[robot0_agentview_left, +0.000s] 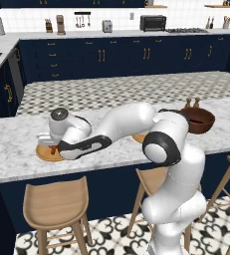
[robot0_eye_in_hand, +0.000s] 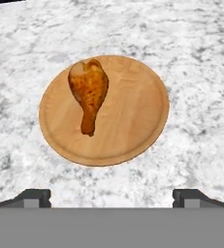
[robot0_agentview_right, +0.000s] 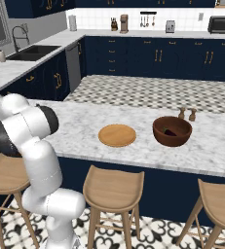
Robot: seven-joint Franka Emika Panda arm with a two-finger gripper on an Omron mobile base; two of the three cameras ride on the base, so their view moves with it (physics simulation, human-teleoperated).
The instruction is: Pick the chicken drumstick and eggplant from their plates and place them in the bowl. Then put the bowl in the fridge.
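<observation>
In the left base view the white arm hides part of the flat round tan wooden plate (robot0_agentview_left: 46,154) beneath the wide-apart jaws, and part of the deep reddish-brown wooden bowl (robot0_agentview_left: 202,121).

Small roasted drumstick (robot0_eye_in_hand: 88,94): mottled orange-brown. Flat round wooden plate (robot0_eye_in_hand: 133,116) under it: tan, faint grain. Second plate (robot0_agentview_right: 117,135): same tan. Deep round wooden bowl (robot0_agentview_right: 172,131): dark reddish-brown. Marble counter (robot0_eye_in_hand: 196,97): white, grey veining. Cabinets (robot0_agentview_right: 148,61): navy, gold handles.

Bare plate (robot0_agentview_right: 117,135) beside bowl (robot0_agentview_right: 172,131) on counter (robot0_agentview_right: 84,121)
</observation>
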